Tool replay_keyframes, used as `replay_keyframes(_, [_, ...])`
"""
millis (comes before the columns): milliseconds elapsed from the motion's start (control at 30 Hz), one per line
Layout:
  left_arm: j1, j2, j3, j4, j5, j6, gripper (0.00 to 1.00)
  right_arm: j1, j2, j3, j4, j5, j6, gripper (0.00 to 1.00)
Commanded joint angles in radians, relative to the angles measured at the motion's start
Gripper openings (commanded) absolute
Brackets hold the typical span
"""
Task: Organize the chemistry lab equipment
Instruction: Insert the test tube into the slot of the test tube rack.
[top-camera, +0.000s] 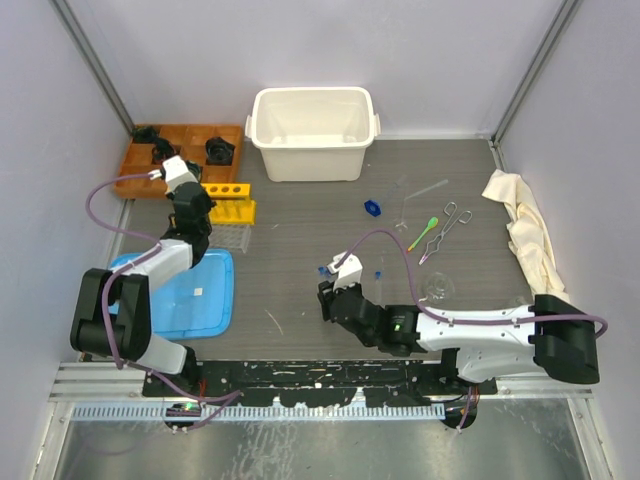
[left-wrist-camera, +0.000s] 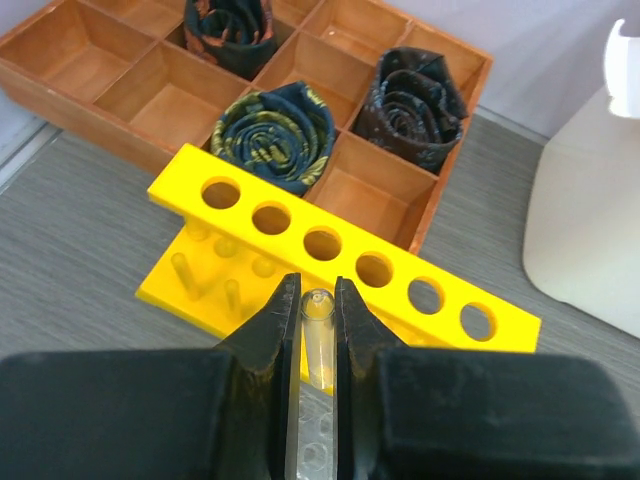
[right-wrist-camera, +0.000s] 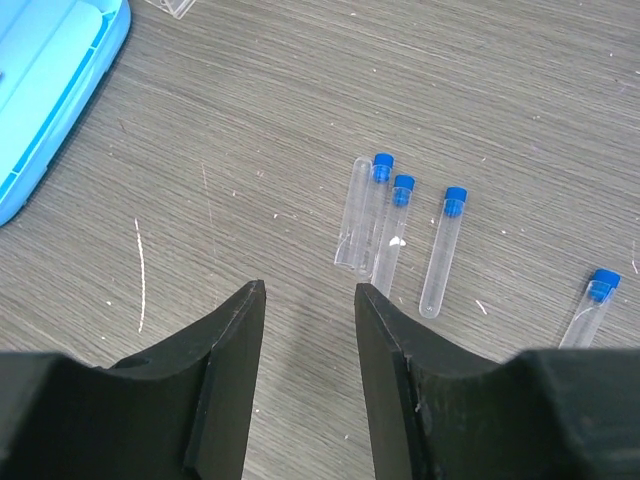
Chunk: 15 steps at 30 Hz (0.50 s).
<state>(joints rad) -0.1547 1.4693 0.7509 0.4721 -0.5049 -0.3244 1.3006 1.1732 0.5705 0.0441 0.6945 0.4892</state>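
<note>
**Lab Gear by the Numbers**

One yellow rack (left-wrist-camera: 296, 230) with six top holes. One clear tube (left-wrist-camera: 318, 345) above it. Four blue caps (right-wrist-camera: 455, 200) on tubes. One forceps (top-camera: 452, 222), one green spoon (top-camera: 424, 232), one flask (top-camera: 437, 287). One orange tray (left-wrist-camera: 100, 75) holding four dark rolls (left-wrist-camera: 272, 135). One white tub (top-camera: 313, 133), one blue tray (top-camera: 190, 300), one cloth (top-camera: 525, 225).

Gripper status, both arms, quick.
Left gripper: shut on a clear glass tube, at the yellow rack.
Right gripper: open, empty, near the capped tubes.
</note>
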Motion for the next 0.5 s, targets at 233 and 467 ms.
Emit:
replay_keyframes(233, [0.004,0.051,0.036,0.168,0.049,0.016,0.0,-0.027,0.017,0.016,0.05,-0.008,0.001,0.47])
replay_keyframes(467, [0.004,0.074,0.051,0.208,0.043,0.046,0.0,-0.044,0.013,0.009,0.059,-0.019,-0.006,0.47])
